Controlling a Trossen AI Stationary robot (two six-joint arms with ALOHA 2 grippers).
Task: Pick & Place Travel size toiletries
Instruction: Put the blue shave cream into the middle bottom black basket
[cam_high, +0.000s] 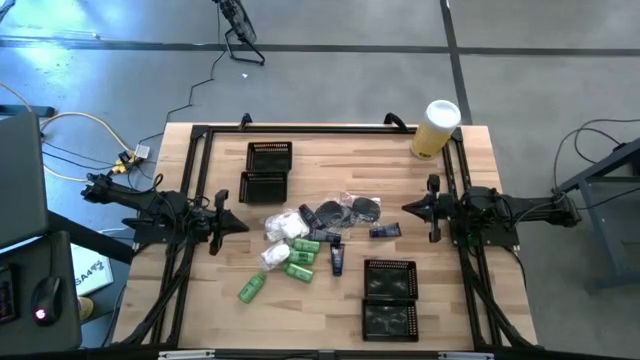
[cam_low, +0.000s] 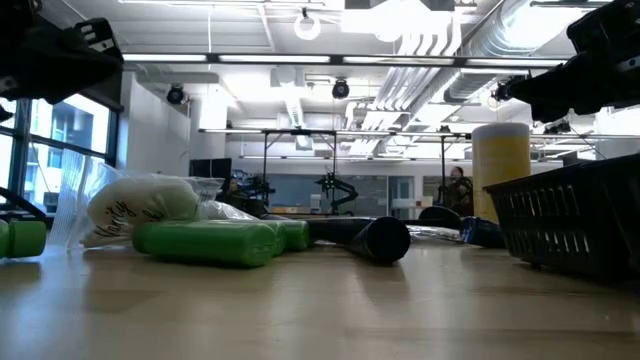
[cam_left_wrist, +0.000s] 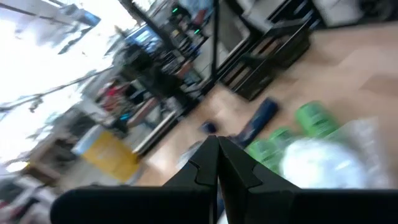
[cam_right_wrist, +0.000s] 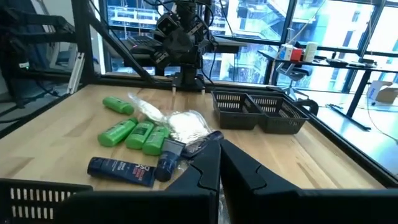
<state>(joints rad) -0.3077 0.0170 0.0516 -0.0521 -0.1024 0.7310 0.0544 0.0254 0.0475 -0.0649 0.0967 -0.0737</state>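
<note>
1. High view: you're at the start, nothing picked. The toiletries (cam_high: 315, 235) lie heaped at table centre; left gripper (cam_high: 222, 222) waits at 9 o'clock, right gripper (cam_high: 428, 209) at 3. Next, open and reach in.
2. Low view: green bottle (cam_low: 205, 242) lies flat, untouched.
3. Left wrist view: its fingers (cam_left_wrist: 206, 163) pressed together, empty.
4. Right wrist view: its fingers (cam_right_wrist: 208, 165) together too, holding nothing.
</note>
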